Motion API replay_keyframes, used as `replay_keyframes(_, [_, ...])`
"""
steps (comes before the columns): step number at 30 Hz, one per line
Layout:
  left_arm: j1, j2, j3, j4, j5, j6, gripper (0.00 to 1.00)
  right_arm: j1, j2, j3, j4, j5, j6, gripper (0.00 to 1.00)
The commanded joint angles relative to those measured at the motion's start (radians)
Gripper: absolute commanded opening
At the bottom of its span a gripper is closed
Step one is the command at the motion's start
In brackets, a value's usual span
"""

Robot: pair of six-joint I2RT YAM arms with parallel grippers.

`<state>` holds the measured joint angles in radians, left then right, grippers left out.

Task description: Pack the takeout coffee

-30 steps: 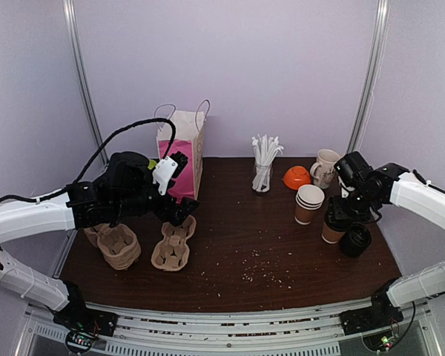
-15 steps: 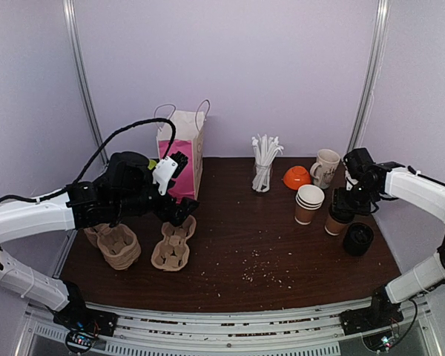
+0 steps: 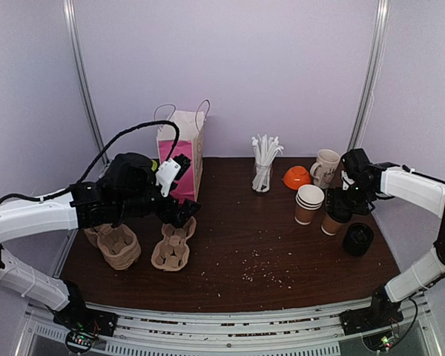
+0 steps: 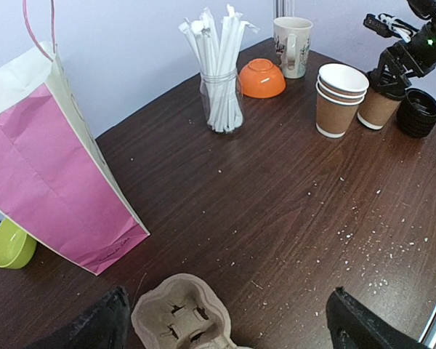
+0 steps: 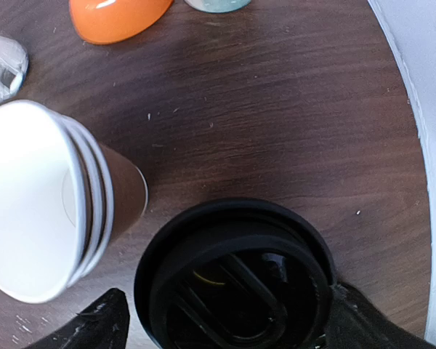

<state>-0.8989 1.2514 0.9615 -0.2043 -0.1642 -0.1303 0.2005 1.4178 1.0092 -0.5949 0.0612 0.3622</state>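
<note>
I'm looking at the dark wooden counter (image 3: 237, 259), with a pink-and-white paper bag (image 3: 184, 152) upright at its far left corner. In front of the bag, near the left edge, lie a pulp cup carrier (image 3: 172, 245) and a stack of carriers (image 3: 117, 246). My left gripper (image 4: 227, 323) hovers over the single carrier, fingers spread wide and holding nothing. A glass jar of wrapped straws (image 3: 263, 167) stands mid far edge.

Toward the far right corner sit a cream mug (image 3: 325, 167) and an upside-down orange bowl (image 3: 297, 176). Near the right edge the takeout coffee (image 4: 376, 110) is hemmed in. A stack of empty paper cups (image 3: 308, 203) is just beside it toward the left edge, and a pile of black lids (image 3: 357, 239) is just beside it toward the near right corner, with the mug and bowl behind. My right gripper (image 5: 229, 323) sits over it, fingers spread wide to either side of its black lid. Crumbs (image 3: 263, 271) dot the wood toward the near edge.
</note>
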Motion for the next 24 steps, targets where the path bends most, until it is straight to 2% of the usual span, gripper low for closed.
replay_keyframes(1, [0.004, 0.009, 0.037, 0.005, -0.001, -0.009, 0.98, -0.004, -0.047, 0.022, -0.061, -0.01, -0.008, 1.0])
replay_keyframes(7, [0.005, 0.012, 0.029, 0.016, -0.022, -0.016, 0.98, 0.048, -0.162, 0.097, -0.137, 0.013, 0.02, 1.0])
replay_keyframes(11, [0.005, 0.029, 0.026, 0.025, -0.037, -0.046, 0.98, 0.182, -0.214, 0.14, -0.125, -0.005, 0.059, 1.0])
replay_keyframes(15, [0.009, 0.039, 0.0, 0.031, -0.056, -0.143, 0.98, 0.415, -0.239, 0.089, 0.042, -0.021, 0.12, 1.0])
replay_keyframes(19, [0.064, 0.026, -0.082, 0.021, -0.035, -0.325, 0.96, 0.624, -0.212, -0.025, 0.268, 0.005, 0.182, 1.0])
replay_keyframes(24, [0.214, -0.024, -0.213, 0.004, 0.116, -0.538, 0.92, 0.75, -0.119, -0.098, 0.489, 0.011, 0.235, 0.99])
